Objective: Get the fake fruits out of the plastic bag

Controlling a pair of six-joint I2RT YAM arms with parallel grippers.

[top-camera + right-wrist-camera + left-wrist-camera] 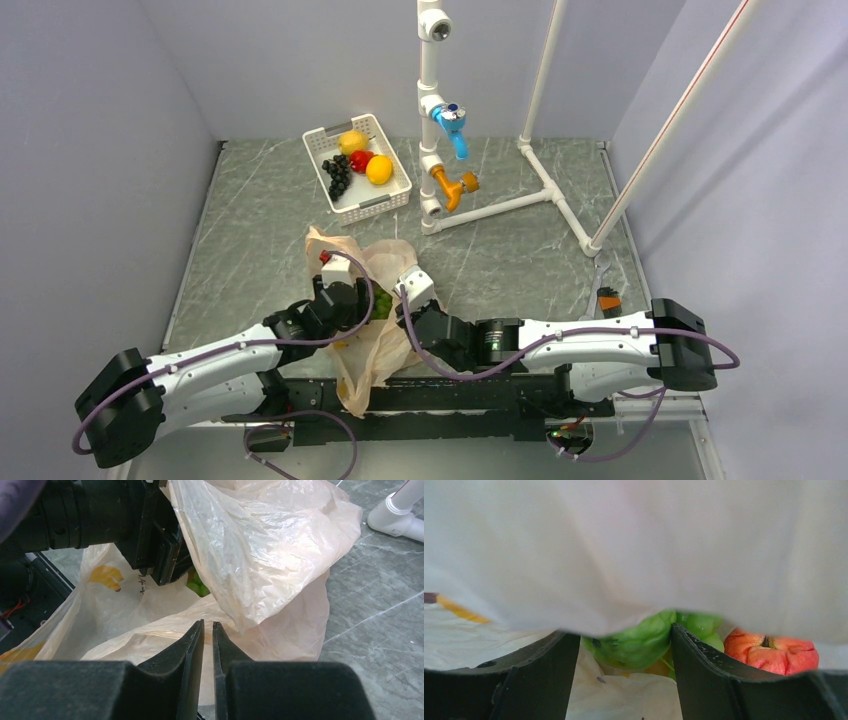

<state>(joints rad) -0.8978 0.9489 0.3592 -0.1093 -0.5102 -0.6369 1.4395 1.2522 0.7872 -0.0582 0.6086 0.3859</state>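
The green fruit (pixel 634 642), lumpy & glossy, is sitting inside the plastic bag (pixel 624 545), low ctr of the left wrist view. A red fruit (pixel 774 652) is lying near it at the lower right of that view. Bag film is draping across the whole upper part of the frame.

Your left fingers (pixel 544 675) are still wide apart, one on either side of the green fruit. They're closing on it, & whether a tip is touching the fruit can't be told.

In the right wrist view your right fingers (pixel 185 670) are pressing almost together, only a thin slit btwn them, pinching the bag's rim at ctr frame. The left arm's black end is reaching into the bag mouth at upper left, w/ a bit of green showing just beside it.

From the top view the bag is lying crumpled on the worktop (pixel 520 270) at lower ctr, both arms meeting at it from lower left & lower right.

Well apart, upper ctr-left, a white basket (pixel 375 205) is holding a black grape bunch (pixel 338 175), a lemon (pixel 352 141), an orange fruit (pixel 379 170) & a small red one. A white pipe frame (pixel 428 130) is standing to its right.
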